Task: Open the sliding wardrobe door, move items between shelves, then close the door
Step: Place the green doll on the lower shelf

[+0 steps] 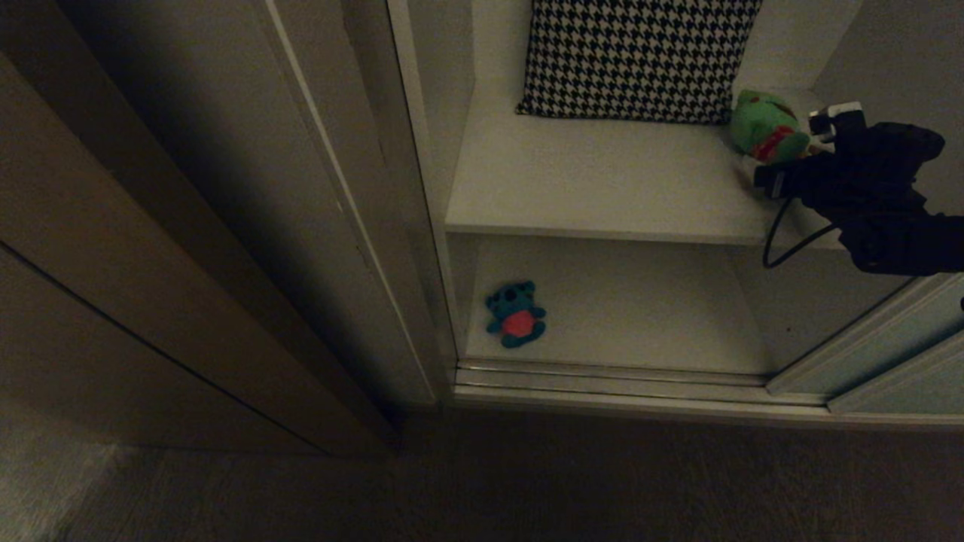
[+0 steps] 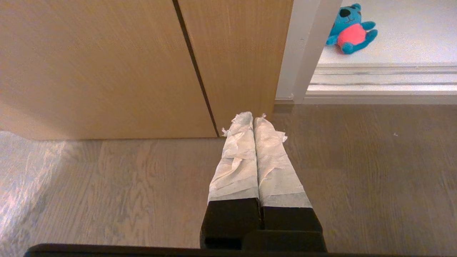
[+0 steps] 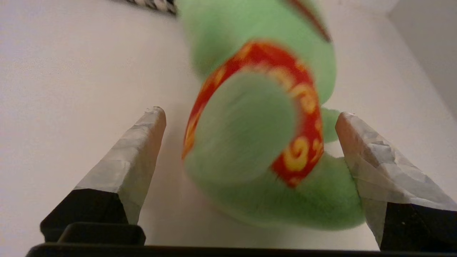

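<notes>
- up on the upper shelf (image 1: 602, 188), the right gripper (image 3: 250, 117) is spread wide around the green frog (image 3: 257, 142)
- teal bear (image 1: 516, 315) lies on the lower shelf (image 1: 640, 316)
- left gripper (image 2: 252, 119) pressed together above the floor (image 2: 357, 171)

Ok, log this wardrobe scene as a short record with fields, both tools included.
door: sliding wardrobe door slid aside, compartment open
upper shelf: green frog beside a houndstooth cushion
lower shelf: teal bear lying near the left wall
right tool: open, fingers on either side of the frog, not closed on it
left tool: shut, empty, parked above the wooden floor
</notes>
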You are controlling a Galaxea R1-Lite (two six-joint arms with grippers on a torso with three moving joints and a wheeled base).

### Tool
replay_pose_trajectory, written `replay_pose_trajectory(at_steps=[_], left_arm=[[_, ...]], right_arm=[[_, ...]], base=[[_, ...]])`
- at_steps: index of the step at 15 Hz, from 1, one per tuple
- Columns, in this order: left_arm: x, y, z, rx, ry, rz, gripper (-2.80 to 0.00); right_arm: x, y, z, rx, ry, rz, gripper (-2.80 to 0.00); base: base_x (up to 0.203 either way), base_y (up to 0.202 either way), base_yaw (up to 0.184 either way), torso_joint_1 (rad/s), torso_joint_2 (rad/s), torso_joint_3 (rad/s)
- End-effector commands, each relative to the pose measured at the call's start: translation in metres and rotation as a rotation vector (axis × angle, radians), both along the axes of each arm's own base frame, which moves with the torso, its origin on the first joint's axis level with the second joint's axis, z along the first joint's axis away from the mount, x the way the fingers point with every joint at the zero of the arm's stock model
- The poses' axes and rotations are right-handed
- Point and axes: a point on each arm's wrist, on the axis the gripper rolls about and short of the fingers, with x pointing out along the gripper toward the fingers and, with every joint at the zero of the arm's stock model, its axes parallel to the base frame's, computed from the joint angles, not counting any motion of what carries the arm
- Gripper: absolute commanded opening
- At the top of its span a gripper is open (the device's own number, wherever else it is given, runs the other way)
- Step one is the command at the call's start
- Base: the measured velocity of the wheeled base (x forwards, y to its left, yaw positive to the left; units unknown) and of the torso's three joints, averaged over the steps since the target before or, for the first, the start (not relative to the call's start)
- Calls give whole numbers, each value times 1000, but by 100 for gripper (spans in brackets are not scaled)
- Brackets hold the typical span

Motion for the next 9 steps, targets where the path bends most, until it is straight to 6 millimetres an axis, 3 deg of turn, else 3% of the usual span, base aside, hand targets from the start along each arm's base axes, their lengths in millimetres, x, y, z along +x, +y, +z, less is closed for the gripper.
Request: replay_pose_trajectory(at_steps=[1,2,3,9], left_arm=[[0,0,0,0,2,0,-280],[0,0,0,2,2,0,-280],[0,0,0,0,2,0,-280],[0,0,0,1,2,0,-280]], right_arm=[[-1,-1,2,2,-7,-3,0],[-1,-1,2,4,-17,-2,-76],[-2,-1,3,-1,-26,-2,-280],[-3,-4,6,2,-24,-4,-280]], base=[[0,0,0,0,0,0],[0,0,0,0,0,0],[0,0,0,0,0,0],[0,0,0,0,0,0]])
